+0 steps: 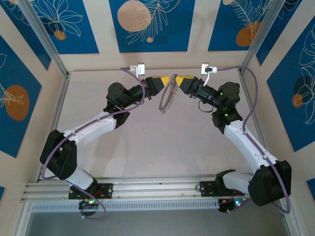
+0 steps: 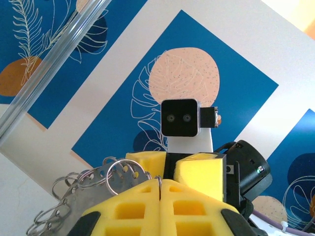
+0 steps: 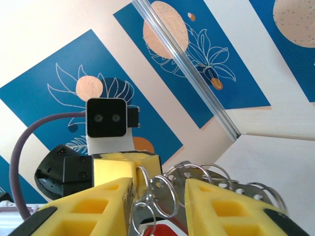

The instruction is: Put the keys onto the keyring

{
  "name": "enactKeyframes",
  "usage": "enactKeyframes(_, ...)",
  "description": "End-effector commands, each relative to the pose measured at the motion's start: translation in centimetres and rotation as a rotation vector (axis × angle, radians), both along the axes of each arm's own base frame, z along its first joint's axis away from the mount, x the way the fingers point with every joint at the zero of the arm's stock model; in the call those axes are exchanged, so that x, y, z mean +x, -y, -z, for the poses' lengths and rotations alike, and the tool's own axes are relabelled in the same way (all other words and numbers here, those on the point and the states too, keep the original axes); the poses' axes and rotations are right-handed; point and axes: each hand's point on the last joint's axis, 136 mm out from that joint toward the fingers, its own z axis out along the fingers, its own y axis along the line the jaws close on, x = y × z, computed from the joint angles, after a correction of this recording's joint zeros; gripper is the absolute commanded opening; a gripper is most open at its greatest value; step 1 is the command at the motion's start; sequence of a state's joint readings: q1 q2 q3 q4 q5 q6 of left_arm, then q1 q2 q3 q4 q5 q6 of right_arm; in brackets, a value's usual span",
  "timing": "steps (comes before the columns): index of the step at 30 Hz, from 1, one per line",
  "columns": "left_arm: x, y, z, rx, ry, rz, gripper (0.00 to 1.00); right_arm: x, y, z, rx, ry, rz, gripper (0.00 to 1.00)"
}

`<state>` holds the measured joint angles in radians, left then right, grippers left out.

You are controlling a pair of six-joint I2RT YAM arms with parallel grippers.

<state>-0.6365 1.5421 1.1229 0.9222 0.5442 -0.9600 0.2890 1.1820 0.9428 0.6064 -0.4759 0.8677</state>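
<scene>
Top external view has the left gripper (image 1: 164,81) and the right gripper (image 1: 183,81) nose to nose over the far middle of the desk (image 1: 147,147). The keyring (image 1: 167,101) hangs between them, clear of the surface.

On the left, the jaws are clenched flat together. In the left wrist view a thin metal edge stands up out of their seam, so I judge that they pinch the hoop's band (image 2: 93,186). That band is a thin perforated metal strip with small split loops (image 2: 123,177) threaded through its holes. It should be light and springy, slick against the yellow fingers (image 2: 133,211), and apt to swing or twist. The flat of the band is the place to hold it, not the loose loops.

On the right, the jaws stand part-way apart in the right wrist view, with the band and several loops between them. Whether they press on anything I cannot tell. The key (image 3: 162,230), a small red piece, sits low between those jaws, cut off by the frame edge. It looks tiny and easy to drop.

The crowded loops hide any one hole, and the blunt fingertips leave little room between them. A purple cable (image 1: 255,93) arches beside the right wrist. The corner post (image 1: 44,37) stands well apart.
</scene>
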Motion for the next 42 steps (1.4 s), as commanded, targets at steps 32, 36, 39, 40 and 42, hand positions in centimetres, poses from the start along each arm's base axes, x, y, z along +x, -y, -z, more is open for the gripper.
enactKeyframes(32, -1.4, 0.0, -2.6, -0.056, 0.08, 0.03, 0.0, -0.4, -1.5, -1.6, -0.014, 0.059, -0.013, 0.28)
enactKeyframes(36, -1.4, 0.0, -2.4, -0.054, 0.079, 0.031, 0.0, -0.2, -1.7, -1.5, -0.014, 0.056, -0.018, 0.26)
enactKeyframes(39, -1.4, 0.1, -2.5, -0.056, 0.08, 0.033, 0.0, -0.2, -1.8, -1.5, -0.016, 0.056, -0.026, 0.24)
enactKeyframes(40, -1.4, 0.1, -2.5, -0.056, 0.08, 0.035, 0.0, -0.2, -1.9, -1.5, -0.016, 0.055, -0.03, 0.24)
enactKeyframes(42, -1.4, 0.1, -2.4, -0.054, 0.081, 0.037, 0.0, -0.2, -1.9, -1.6, -0.017, 0.058, -0.033, 0.2)
